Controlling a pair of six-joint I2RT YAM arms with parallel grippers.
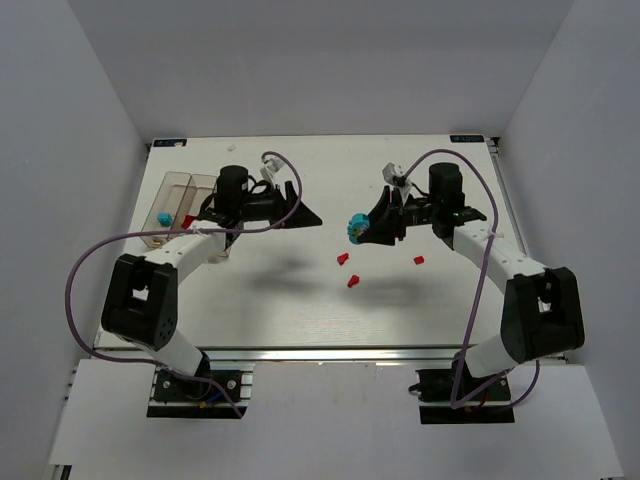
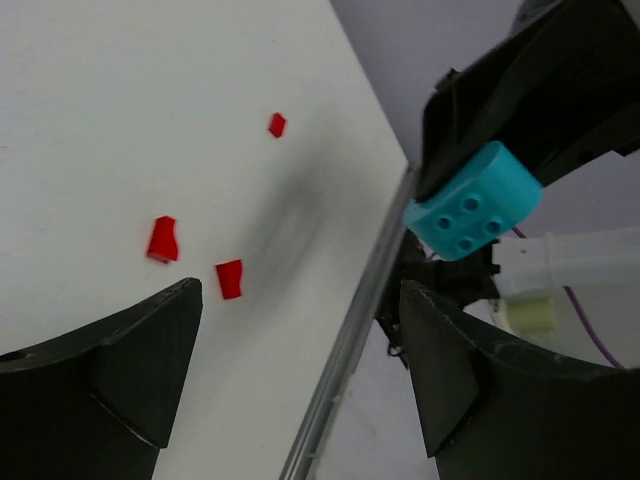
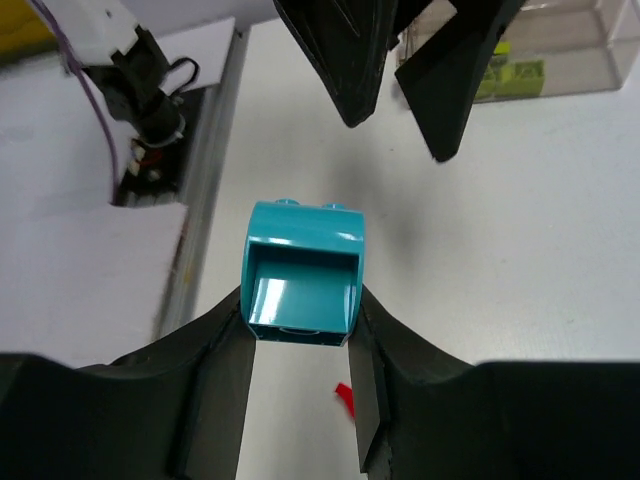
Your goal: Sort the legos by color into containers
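Right claw pinching cyan brick, left claw spread wide, empty

White table, plain grey walls

No word, brand or number can be read in any of the three views. The top view shows one small blue sticker at the upper-left corner of the tabletop and a second sticker at its upper-right corner. Any print on either is too small to make out.
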